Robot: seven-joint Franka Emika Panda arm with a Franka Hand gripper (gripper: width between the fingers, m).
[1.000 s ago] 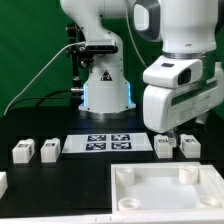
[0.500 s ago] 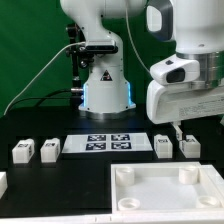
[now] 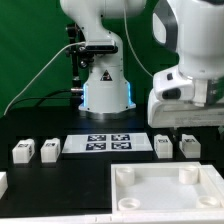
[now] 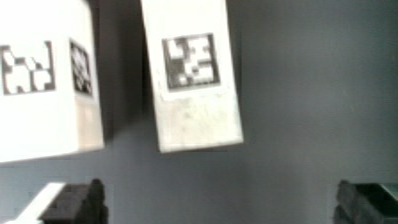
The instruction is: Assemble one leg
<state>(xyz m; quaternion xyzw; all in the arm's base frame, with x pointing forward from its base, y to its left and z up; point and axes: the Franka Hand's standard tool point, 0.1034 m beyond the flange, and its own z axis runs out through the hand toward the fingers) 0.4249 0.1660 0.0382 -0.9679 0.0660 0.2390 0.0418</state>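
Several small white legs with black-and-white tags lie on the black table. Two legs [image 3: 22, 152] [image 3: 48, 150] are at the exterior view's left, two [image 3: 165, 146] [image 3: 189, 146] at its right. My gripper [image 3: 185, 128] hangs just above the right pair. In the wrist view two legs [image 4: 192, 75] [image 4: 45, 85] lie side by side ahead of my gripper [image 4: 222, 205]; the fingertips [image 4: 71, 203] stand wide apart with only bare table between them. The large white tray-like piece [image 3: 165, 192] with corner sockets lies at the front.
The marker board [image 3: 108, 143] lies flat in the middle of the table. The arm's base [image 3: 105, 85] stands behind it. Another white part [image 3: 2, 182] lies at the exterior view's left edge.
The arm has moved toward the exterior view's right and a little lower, coming over the right pair of legs. Nothing on the table has moved.
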